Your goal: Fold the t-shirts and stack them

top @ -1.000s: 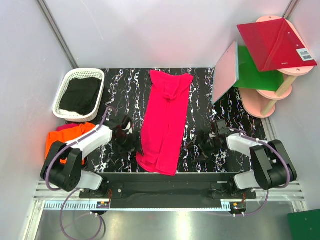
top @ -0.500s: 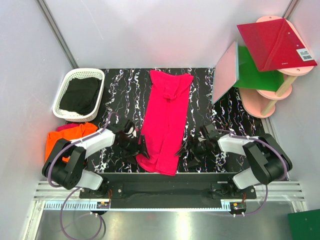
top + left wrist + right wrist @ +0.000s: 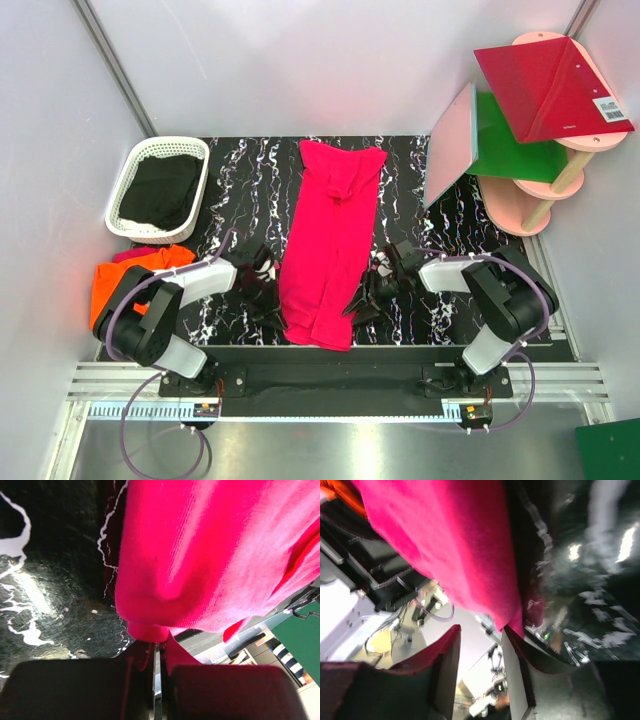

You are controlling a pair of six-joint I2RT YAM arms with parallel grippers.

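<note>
- Top external view: the hot pink t-shirt [image 3: 330, 245] lies as a long narrow strip down the middle of the desk [image 3: 240, 170], neck end far, hem end near the arm bases. We read the sides as already turned in, so the crosswise fold is what's left.
- The left tool [image 3: 268, 288] sits at the strip's left edge near the hem, and the right tool [image 3: 362, 298] sits at the right edge opposite. That symmetry makes sense to us: lifting both corners together keeps the hem straight when it goes toward the neck.
- Left wrist view: the left tool [image 3: 157, 652] is clamped on a small tuck of the hot pink t-shirt [image 3: 210, 555]. Its fingers nearly meet and the cloth bunches just above them.
- Right wrist view: the right tool [image 3: 480, 640] has a narrow gap between its fingers with nothing in it. The hot pink t-shirt [image 3: 445, 545] ends right at one fingertip. We judge the tool must get around that edge before closing.
- The orange t-shirt [image 3: 125, 280] lies bunched at the desk's left edge by the left arm, out of the fold area. We cannot tell whether that marks the stack spot.
- The white basket [image 3: 165, 143] holds dark cloth at the far left corner, well apart from the work.
</note>
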